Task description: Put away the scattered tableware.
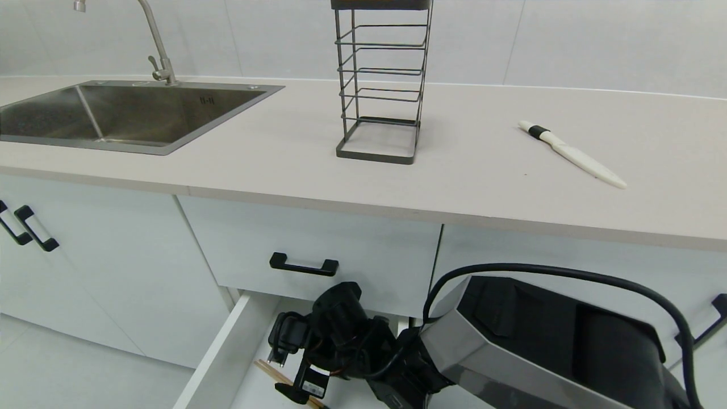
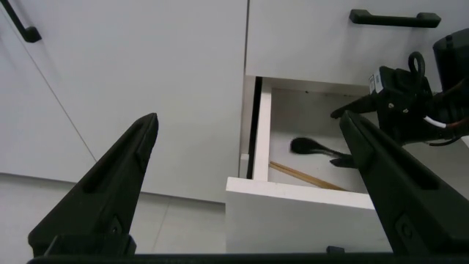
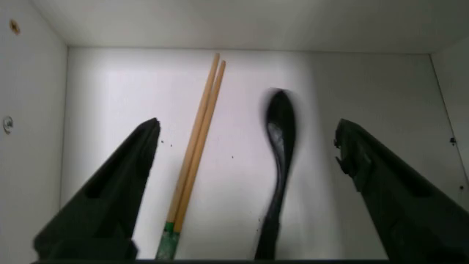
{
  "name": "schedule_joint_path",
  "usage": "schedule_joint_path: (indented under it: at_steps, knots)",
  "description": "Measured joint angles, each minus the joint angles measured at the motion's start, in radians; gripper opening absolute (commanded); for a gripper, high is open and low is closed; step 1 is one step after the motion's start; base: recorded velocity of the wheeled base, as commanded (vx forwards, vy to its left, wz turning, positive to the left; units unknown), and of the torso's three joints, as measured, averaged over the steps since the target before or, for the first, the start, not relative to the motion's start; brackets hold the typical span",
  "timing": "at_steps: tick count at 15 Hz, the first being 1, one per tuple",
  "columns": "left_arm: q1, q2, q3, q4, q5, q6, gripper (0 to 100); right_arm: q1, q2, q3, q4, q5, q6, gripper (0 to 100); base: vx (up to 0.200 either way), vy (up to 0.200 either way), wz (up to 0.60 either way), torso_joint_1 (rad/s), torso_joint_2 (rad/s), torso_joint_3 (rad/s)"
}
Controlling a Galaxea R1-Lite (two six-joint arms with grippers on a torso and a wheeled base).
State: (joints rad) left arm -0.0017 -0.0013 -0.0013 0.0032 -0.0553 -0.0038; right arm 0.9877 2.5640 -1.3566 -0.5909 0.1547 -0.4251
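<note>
A white knife (image 1: 571, 153) with a black band lies on the counter at the right. Below the counter a drawer (image 1: 218, 352) stands pulled out. Inside it lie a pair of wooden chopsticks (image 3: 196, 139) and a black spoon (image 3: 280, 139), side by side on the drawer floor (image 3: 124, 110). My right gripper (image 3: 247, 132) hangs open just above them, holding nothing; in the head view it (image 1: 287, 369) is over the drawer near the chopsticks (image 1: 278, 376). My left gripper (image 2: 248, 128) is open and empty, out in front of the drawer's front wall (image 2: 293, 194), facing the spoon (image 2: 311, 147) and chopsticks (image 2: 304, 176).
A tall wire rack (image 1: 380, 85) stands mid-counter, with a steel sink (image 1: 130, 113) and faucet (image 1: 156, 40) at the left. A shut drawer with a black handle (image 1: 304, 265) sits directly above the open one. Cabinet doors flank it.
</note>
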Motion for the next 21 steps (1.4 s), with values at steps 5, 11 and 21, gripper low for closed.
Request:
schedule_joint_path:
  at_steps: [5, 11, 21]
  knots:
    - [0.000, 0.000, 0.000, 0.000, 0.000, 0.000, 100, 0.063, -0.138, 0.036, 0.030, 0.069, -0.019, 100, 0.000, 0.000, 0.00, 0.000, 0.00, 0.000]
    - [0.000, 0.000, 0.000, 0.000, -0.001, 0.000, 100, 0.126, -0.320, 0.153, 0.049, 0.081, -0.008, 100, 0.000, 0.000, 0.00, 0.000, 0.00, 0.000]
    - [0.000, 0.000, 0.000, 0.000, 0.000, 0.000, 100, 0.181, -0.675, 0.686, -0.295, 0.020, 0.270, 100, 0.000, 0.000, 0.00, 0.000, 0.00, 0.000]
